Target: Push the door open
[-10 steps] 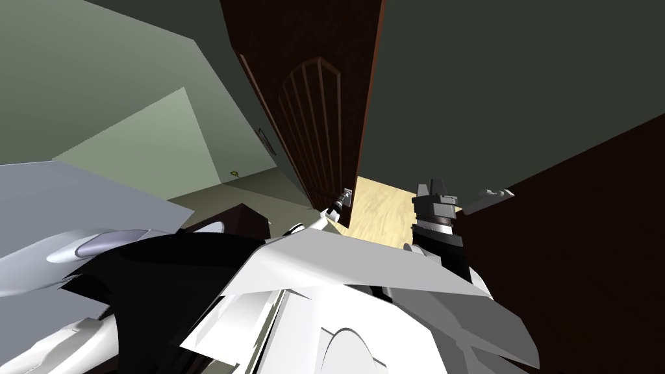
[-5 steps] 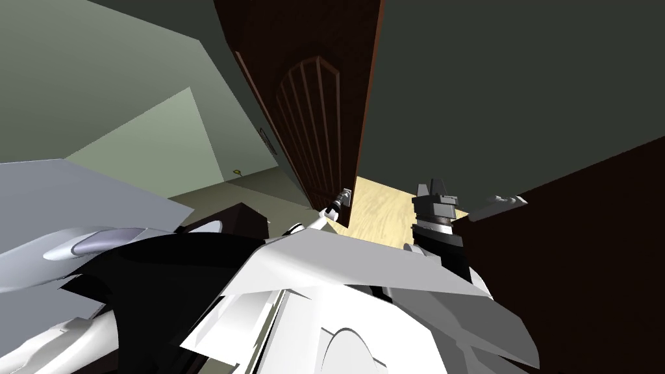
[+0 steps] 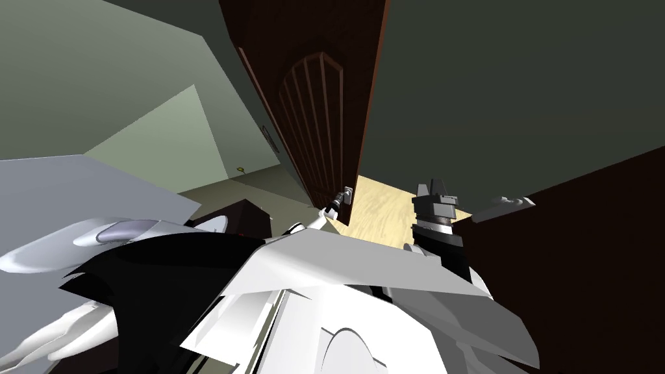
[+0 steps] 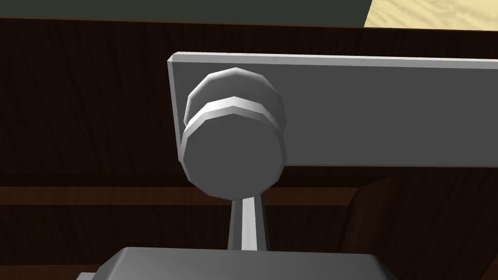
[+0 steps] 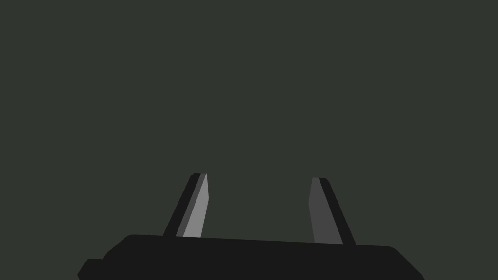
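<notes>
Currently the dark brown door (image 3: pixel 312 97) stands ajar, running from the centre of my head view up toward 12 o'clock, with pale wood floor (image 3: pixel 383 217) showing past its free edge. My left gripper (image 3: pixel 347 193) sits at that edge, low on the door. On its wrist camera the two fingers (image 4: pixel 248 221) are pressed together into one thin blade, and their tips are hidden behind the round grey knob (image 4: pixel 233 155), whose flat grey lever (image 4: pixel 364 112) lies along the dark wood. My right gripper (image 3: pixel 434 189) is at 3 o'clock of the left one, pointing up, blades well apart and holding nothing. Further toward 3 o'clock a second dark brown panel (image 3: pixel 584 260) carries a grey handle (image 3: pixel 503 206).
</notes>
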